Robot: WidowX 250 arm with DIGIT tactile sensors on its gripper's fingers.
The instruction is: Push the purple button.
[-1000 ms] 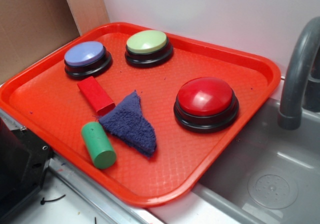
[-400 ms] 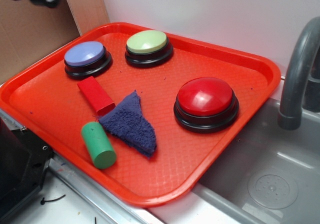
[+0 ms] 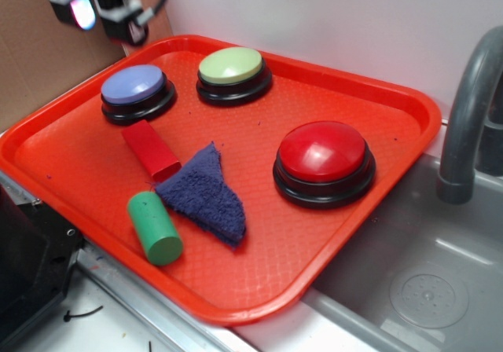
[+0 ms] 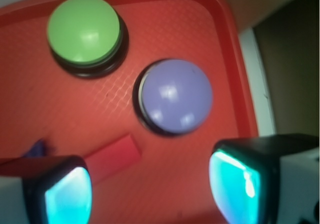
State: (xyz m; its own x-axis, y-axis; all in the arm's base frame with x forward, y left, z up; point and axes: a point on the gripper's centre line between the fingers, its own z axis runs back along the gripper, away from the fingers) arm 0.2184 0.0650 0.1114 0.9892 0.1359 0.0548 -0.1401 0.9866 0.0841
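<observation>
Round, domed push button with a periwinkle top on a black base (image 3: pixel 135 86) (image 4: pixel 173 96): on the far left part of the orange-red plastic tray (image 3: pixel 346 195) (image 4: pixel 45 109), below the gripper and to its right in the exterior view, well apart from it, untouched. In the wrist view, ahead of the two fingertips, nearer the right-hand one.

Black-and-white gripper with glowing cyan pads (image 3: pixel 98 10) (image 4: pixel 150 191): high in the air over the tray's far left corner, in front of brown cardboard (image 3: pixel 39 61). Jaws spread wide, nothing between them but bare tray.

Round push button with a light-green top on a black base (image 3: pixel 231 67) (image 4: pixel 84 30): just beside the periwinkle one, farther from the gripper. Red rectangular block (image 3: pixel 149 149) (image 4: pixel 111 158): lying flat just nearer the camera than the periwinkle button; in the wrist view, close by the left fingertip. Dark blue folded terry cloth (image 3: pixel 206 195): next to the block, touching a green cylinder (image 3: pixel 154 228) lying on its side near the tray's front edge. Larger red-topped round button on a black base (image 3: pixel 324 160): far across the tray from the gripper. Grey sink basin (image 3: pixel 416 273) with a grey curved faucet (image 3: pixel 469 108): beyond the tray's right side, farthest away.
</observation>
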